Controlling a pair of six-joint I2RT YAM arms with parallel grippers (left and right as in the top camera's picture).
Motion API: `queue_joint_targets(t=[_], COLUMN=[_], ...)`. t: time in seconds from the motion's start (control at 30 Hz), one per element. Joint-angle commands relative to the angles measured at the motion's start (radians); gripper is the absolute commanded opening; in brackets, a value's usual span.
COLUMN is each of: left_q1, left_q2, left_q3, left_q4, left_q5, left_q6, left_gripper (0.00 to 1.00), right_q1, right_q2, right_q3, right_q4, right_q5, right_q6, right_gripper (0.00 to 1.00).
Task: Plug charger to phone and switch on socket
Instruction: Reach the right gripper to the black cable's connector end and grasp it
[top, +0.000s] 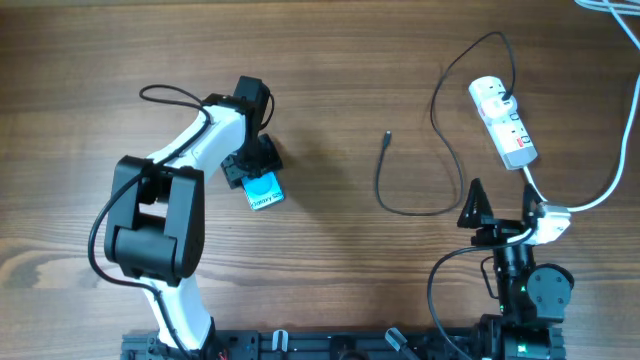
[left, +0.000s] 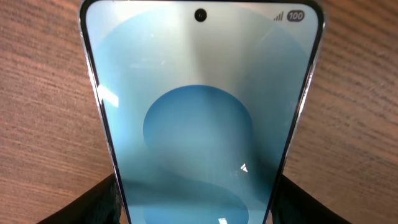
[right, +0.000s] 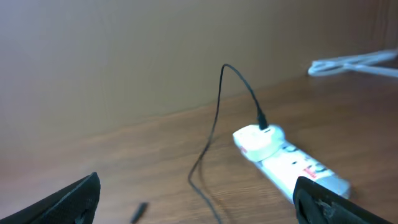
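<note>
The phone (top: 265, 190), teal-blue screen up, lies on the wooden table left of centre. It fills the left wrist view (left: 199, 106). My left gripper (top: 254, 163) has a finger against each long edge of the phone (left: 198, 208) and is shut on it. The charger, a thin black cable (top: 400, 207), loops over the middle of the table. Its small plug tip (top: 387, 138) lies loose, also seen in the right wrist view (right: 139, 212). The white socket strip (top: 503, 122) lies at the far right (right: 292, 163) with a white plug inserted. My right gripper (top: 503, 212) is wide open and empty (right: 199, 202), near the table's front right.
A thicker white cable (top: 610, 190) runs from the strip's near end along the right edge of the table. More white cable (right: 354, 62) lies at the far right corner. Bare wood separates the phone and the plug tip.
</note>
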Motion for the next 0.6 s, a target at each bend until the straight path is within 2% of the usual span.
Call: queue_joint_targets(t=[0.0,0.07,0.3,0.43,0.57], left_q1=[-0.006,-0.006,-0.006,-0.006,-0.006], left_q2=[-0.022,-0.022,-0.022,-0.022,-0.022], left_q3=[-0.022,-0.022,-0.022,-0.022,-0.022], left_q4=[-0.006,-0.005,-0.001,-0.001,0.003], left_q5=[-0.002,-0.003,-0.003,-0.003,-0.003], left_q6=[0.001,0.001,0.001,0.001,0.001], left_gripper=[0.65,0.66,0.66,0.67,0.68], right_q1=[-0.006,-0.006,-0.006,-0.006,-0.006], right_q2=[-0.005,-0.005,0.088,0.225,0.364], right_q3=[-0.001,-0.001,-0.001,0.019,0.14], right_q4=[0.005,0.005,0.023,0.061,0.058], right_q5=[-0.006,-0.01,-0.211,-0.39,-0.441], right_q6=[0.256,0.329,0.325,0.188,0.163], right_gripper=[1.0,1.0,1.0,1.0,1.0])
